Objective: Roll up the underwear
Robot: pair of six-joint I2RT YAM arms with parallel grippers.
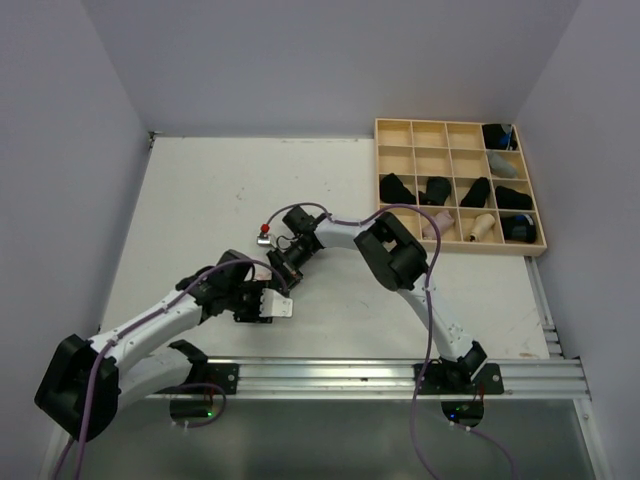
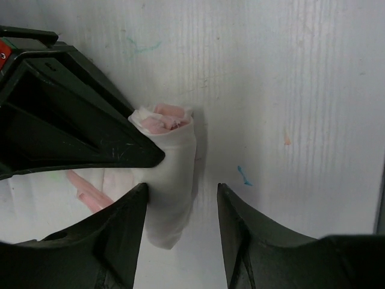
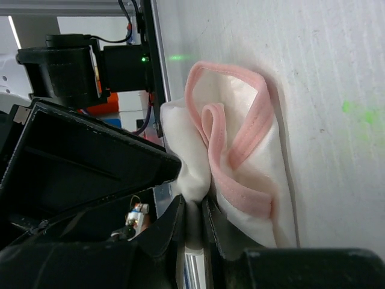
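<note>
The whitish underwear with pink edging (image 1: 281,308) lies on the white table, partly rolled into a short tube (image 2: 171,171). Its pink edging shows at the tube's end and in the right wrist view (image 3: 240,150). My left gripper (image 2: 181,188) is open and straddles the roll, which rests against its left finger (image 2: 123,235). My right gripper (image 3: 192,201) is shut on a fold of the white cloth at the roll's other side. In the top view the two grippers meet over the cloth, the left (image 1: 266,303) and the right (image 1: 289,271).
A pale wooden grid tray (image 1: 378,160) stands at the back right, holding several black rolls (image 1: 398,187) and a few pale ones (image 1: 482,228). A metal rail (image 1: 400,375) runs along the near edge. Walls close in the table on three sides.
</note>
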